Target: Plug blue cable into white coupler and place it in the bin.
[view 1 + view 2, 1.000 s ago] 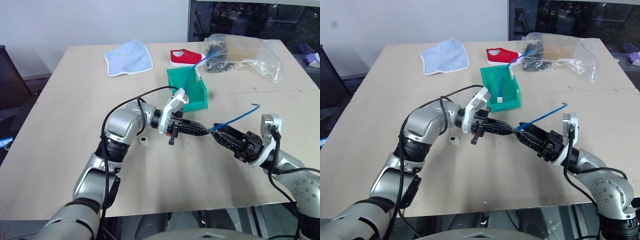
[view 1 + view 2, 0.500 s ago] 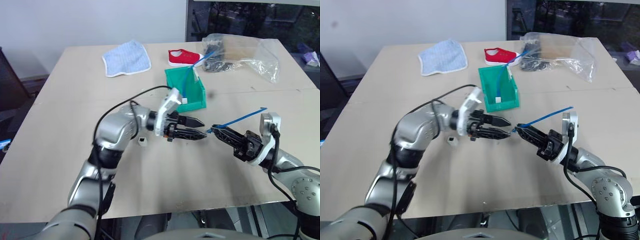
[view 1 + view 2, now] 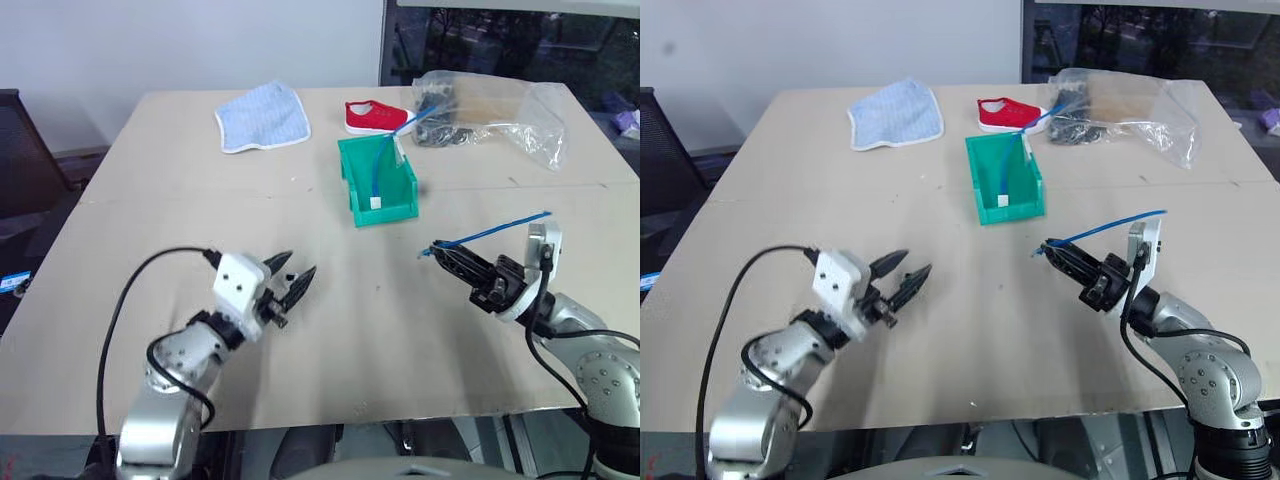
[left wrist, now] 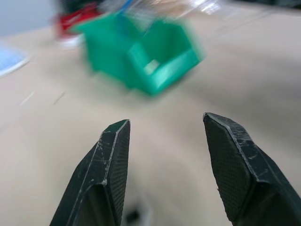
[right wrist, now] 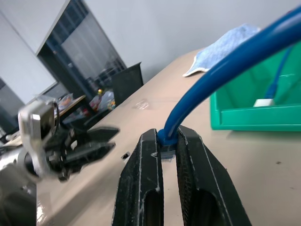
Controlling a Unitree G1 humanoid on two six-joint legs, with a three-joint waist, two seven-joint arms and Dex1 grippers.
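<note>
Left eye view, working left to right. The left gripper [image 3: 300,263] is hovering low over the table [image 3: 130,200] at the near left, fingers spread and carrying nothing. They are pointing toward the middle of the table, which reads as a stance for a pickup, not a hold.

The white coupler [image 4: 134,215] is hard to place. The left wrist view is showing a small blurred pale thing with a dark spot, low between the two fingers, lying on the table. Judgement: that is probably the coupler, and the open fingers are lining up around it. The left eye view is supporting this.

Further back, past centre, the bin [image 3: 385,212] is standing upright with its low lip facing the robot. It is already holding a longer blue cable [image 3: 378,170] with a white end block, which is not the task's cable.

At the right, the right gripper [image 3: 437,247] is pinching the blue cable [image 3: 490,232] close to its plug end. The fingers are pressed together on it, as the right wrist view shows. The rest of the cable is arcing back over the wrist, clear of the table. The short gripped end is pointing toward the left gripper, probably so the plug is staying stiff and aimed for insertion.

Judgement: nothing is plugged yet. The coupler needs grasping first.
</note>
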